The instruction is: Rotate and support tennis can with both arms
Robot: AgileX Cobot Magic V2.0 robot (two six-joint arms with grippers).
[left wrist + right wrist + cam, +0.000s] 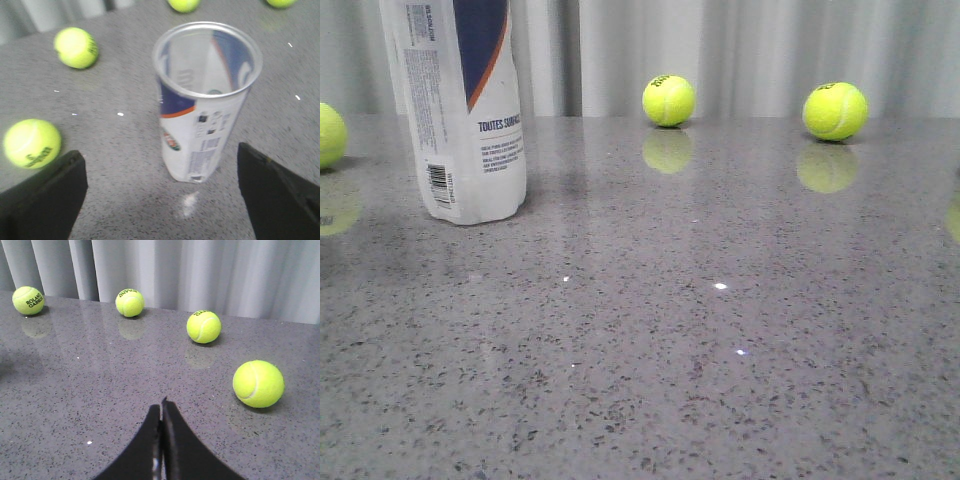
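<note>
The tennis can point(468, 110) stands upright on the grey speckled table at the far left of the front view, its top cut off by the frame. In the left wrist view the can point(205, 115) is seen from above, open-topped and empty, with a metal rim, navy panel and orange stripe. My left gripper point(160, 192) is open wide, its fingers point(42, 200) spread on both sides, above and short of the can, not touching it. My right gripper point(161, 407) is shut and empty above bare table. Neither arm shows in the front view.
Tennis balls lie on the table point(700, 330): two along the back point(668, 100) point(834, 110), one at the left edge point(328, 134). Two balls point(76, 47) point(32, 143) lie beside the can. Several balls, one close point(258, 383), lie ahead of the right gripper. A grey curtain point(740, 50) backs the table.
</note>
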